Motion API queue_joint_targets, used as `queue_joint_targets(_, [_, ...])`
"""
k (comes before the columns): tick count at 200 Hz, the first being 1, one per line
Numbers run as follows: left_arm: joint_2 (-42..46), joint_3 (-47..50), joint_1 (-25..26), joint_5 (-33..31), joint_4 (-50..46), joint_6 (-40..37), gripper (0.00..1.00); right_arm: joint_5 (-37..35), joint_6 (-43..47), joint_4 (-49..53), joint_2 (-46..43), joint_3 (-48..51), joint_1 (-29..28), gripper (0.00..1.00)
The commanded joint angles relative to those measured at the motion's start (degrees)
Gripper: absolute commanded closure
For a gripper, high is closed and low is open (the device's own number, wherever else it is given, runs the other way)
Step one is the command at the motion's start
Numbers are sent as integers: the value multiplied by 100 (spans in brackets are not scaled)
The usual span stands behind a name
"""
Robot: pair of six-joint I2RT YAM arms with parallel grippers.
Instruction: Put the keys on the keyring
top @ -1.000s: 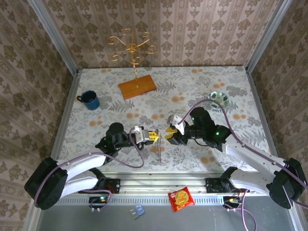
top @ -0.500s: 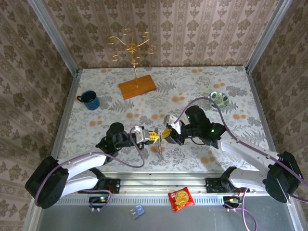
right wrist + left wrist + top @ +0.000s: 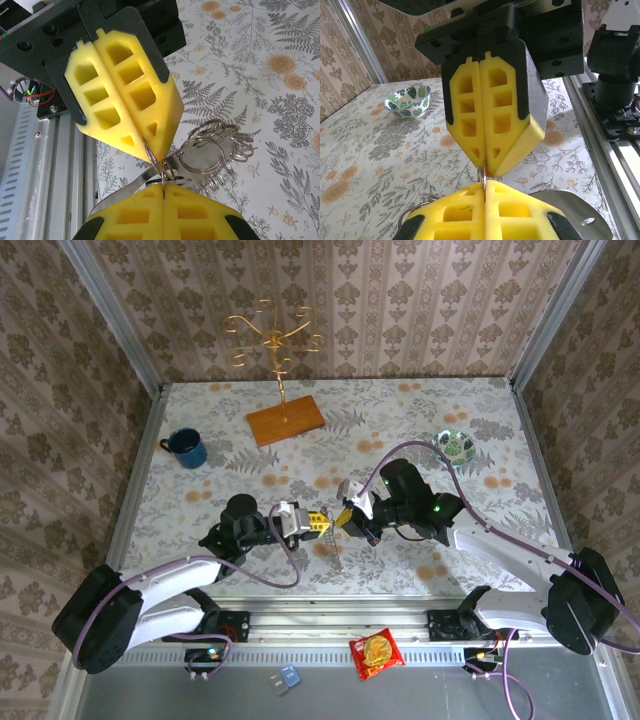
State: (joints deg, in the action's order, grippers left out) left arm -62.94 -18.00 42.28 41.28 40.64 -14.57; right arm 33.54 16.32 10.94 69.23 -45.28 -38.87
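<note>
well right of the blue mug (image 3: 187,448) and nearer the arms' bases, the left gripper (image 3: 320,525) and right gripper (image 3: 346,517) sat tip to tip. both had their fingers pinched together on the keyring (image 3: 159,167), a thin wire loop.

No readable text is showing anywhere; the red packet (image 3: 376,653) at lower centre is carrying print too small to read

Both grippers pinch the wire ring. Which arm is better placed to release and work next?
Right, probably. Left gripper and right gripper pinch the wire ring tip to tip, but the bunch of rings sits beside the left tip, so left should hold.
</note>
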Motion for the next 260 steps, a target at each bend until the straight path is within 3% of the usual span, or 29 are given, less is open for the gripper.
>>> queue_joint_targets(1, [27, 24, -10, 166, 376, 84, 100, -8, 37, 223, -59, -192, 35, 100])
queue_joint_targets(53, [-61, 24, 22, 409, 713, 84, 100, 321, 25, 495, 530, -427, 55, 100])
queue_joint_targets(82, [-62, 26, 39, 364, 463, -72, 100, 309, -7, 225, 318, -360, 64, 100])
queue_joint_targets(102, [-44, 60, 50, 330, 445, -67, 100, 196, 33, -10, 0, -112, 86, 75])
queue_joint_targets(126, [-81, 106, 46, 310, 684, 133, 100, 162, 89, -347, -294, 226, 90, 70])
queue_joint_targets(162, [-304, 234, 59, 283, 1551, 733, 100, 135, -38, -931, -293, 426, 55, 71])
queue_joint_targets(196, [-377, 227, 78, 334, 1696, 877, 100, 187, -155, -1214, -159, 445, 13, 72])
queue_joint_targets(242, [-355, 218, 87, 337, 1736, 924, 100, 351, -204, -1297, 11, 428, -7, 84])
queue_joint_targets(260, [-351, 218, 87, 314, 1744, 921, 100, 398, -203, -1296, -4, 442, -15, 94])
